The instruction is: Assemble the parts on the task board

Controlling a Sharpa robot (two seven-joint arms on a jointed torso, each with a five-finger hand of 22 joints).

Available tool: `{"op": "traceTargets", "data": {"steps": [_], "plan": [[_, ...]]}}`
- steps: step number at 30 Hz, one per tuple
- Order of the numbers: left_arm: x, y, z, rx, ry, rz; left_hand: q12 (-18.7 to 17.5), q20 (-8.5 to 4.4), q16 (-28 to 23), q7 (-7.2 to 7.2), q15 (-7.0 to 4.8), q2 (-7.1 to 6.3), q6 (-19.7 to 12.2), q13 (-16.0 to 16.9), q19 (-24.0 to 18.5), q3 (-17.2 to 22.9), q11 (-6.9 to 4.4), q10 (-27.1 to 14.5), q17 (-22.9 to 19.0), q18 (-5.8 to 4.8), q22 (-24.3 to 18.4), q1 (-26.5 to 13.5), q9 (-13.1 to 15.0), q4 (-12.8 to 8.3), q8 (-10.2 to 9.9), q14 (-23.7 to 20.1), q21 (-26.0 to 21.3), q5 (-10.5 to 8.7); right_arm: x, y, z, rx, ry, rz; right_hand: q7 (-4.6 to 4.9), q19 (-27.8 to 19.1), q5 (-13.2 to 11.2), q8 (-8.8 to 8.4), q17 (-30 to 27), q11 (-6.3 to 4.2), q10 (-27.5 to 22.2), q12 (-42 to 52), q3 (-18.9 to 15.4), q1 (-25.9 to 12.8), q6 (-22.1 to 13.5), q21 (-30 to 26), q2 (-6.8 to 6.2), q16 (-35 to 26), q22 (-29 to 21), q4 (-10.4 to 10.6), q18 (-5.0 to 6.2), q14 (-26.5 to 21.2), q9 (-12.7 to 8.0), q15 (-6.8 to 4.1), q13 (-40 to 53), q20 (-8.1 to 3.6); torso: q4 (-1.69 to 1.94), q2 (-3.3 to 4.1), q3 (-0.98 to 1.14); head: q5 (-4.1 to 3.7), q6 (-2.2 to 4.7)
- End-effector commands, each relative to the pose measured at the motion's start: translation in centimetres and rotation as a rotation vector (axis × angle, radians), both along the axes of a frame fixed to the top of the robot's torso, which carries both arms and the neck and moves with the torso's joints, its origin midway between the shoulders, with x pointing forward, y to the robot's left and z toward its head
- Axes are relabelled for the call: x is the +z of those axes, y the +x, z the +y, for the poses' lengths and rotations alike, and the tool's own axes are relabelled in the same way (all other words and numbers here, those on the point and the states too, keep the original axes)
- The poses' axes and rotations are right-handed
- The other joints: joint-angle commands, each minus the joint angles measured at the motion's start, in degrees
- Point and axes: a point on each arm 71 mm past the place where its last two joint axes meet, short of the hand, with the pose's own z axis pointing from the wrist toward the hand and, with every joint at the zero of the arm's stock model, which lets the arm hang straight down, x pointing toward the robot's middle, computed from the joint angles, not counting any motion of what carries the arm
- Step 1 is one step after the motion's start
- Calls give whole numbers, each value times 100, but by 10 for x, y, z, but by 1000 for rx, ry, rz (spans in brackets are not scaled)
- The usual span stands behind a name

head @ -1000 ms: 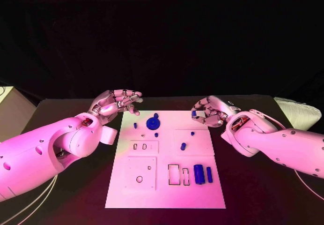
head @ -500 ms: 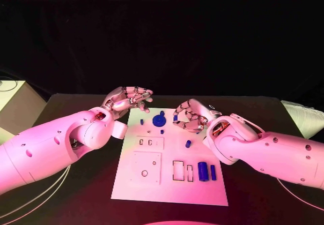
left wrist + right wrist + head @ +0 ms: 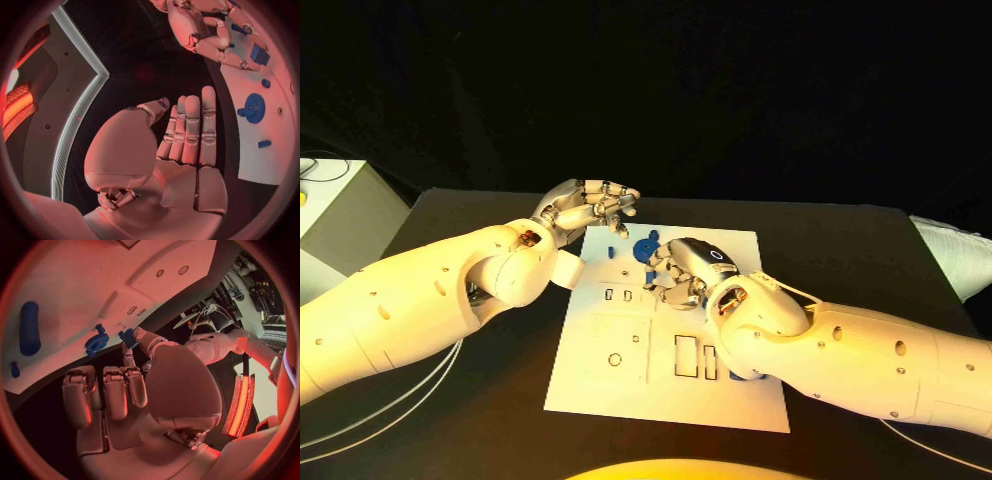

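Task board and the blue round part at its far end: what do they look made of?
Task board: looks like matte white rigid plastic, flat with crisp cut-out recesses; could be painted. Blue round part: likely moulded or printed plastic, uniform matte blue with no metallic shine.

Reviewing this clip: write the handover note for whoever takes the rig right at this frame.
Left hand: holds nothing, fingers loosely curled, at the board's far left corner.
Right hand: over the board's middle, by the blue gear; whether it holds a part is not clear.
Parts: gear and a small blue block sit near the far edge; small blue pieces lie around them; one blue piece shows under the right arm.
Done: cannot tell.
Left: rectangular slots near the front are still unfilled.
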Motion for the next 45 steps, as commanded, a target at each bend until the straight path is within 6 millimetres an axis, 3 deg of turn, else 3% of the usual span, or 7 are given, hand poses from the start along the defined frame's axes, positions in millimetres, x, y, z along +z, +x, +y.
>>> {"op": "traceTargets", "data": {"steps": [1, 12, 27, 45], "plan": [[0, 0, -1, -3, 18, -1, 29, -30, 41, -42, 11, 4, -7, 15, -7, 24, 4, -43, 7, 78, 8, -46, 9, 0, 24, 48, 26, 10, -5, -2, 5, -12, -55, -42, -60, 600, 50, 42, 1477, -50, 273, 4, -16, -58, 23, 25, -16, 8, 1507, 47, -38, 579, 252, -34, 1183, -59, -2, 15, 11, 16, -18], [0, -1, -3, -13, 20, 2, 71, -32, 67, -42, 10, 1, -13, 40, -6, 34, 4, -70, 20, 78, 21, -46, 11, -2, 29, 55, 49, 11, -17, -8, 19, -3, -74, -60, -63, 600, 50, 68, 1486, -53, 285, 16, -44, -126, 14, 25, -82, 12, 1507, 72, -38, 581, 256, -38, 1194, -63, -8, 28, 15, -1, -52], [-1, -1, -3, -17, 22, 5, 100, -33, 99, -40, 11, -2, -24, 58, -6, 43, 6, -103, 45, 77, 32, -50, 12, 0, 30, 68, 70, 11, -24, -10, 26, 9, -93, -79, -63, 600, 45, 82, 1487, -54, 279, 7, -68, -164, 2, 25, -136, 13, 1507, 85, -38, 581, 257, -39, 1187, -65, 3, 33, 20, 23, -125], [-1, -1, -3, -23, 22, 7, 112, -33, 117, -39, 12, -3, -29, 65, -6, 46, 8, -118, 59, 77, 38, -54, 12, 2, 31, 77, 80, 11, -28, -9, 28, 19, -106, -84, -59, 600, 41, 83, 1483, -52, 273, -1, -79, -176, -16, 25, -163, 11, 1507, 88, -38, 580, 255, -39, 1182, -66, 1, 35, 24, 34, -158]]}}
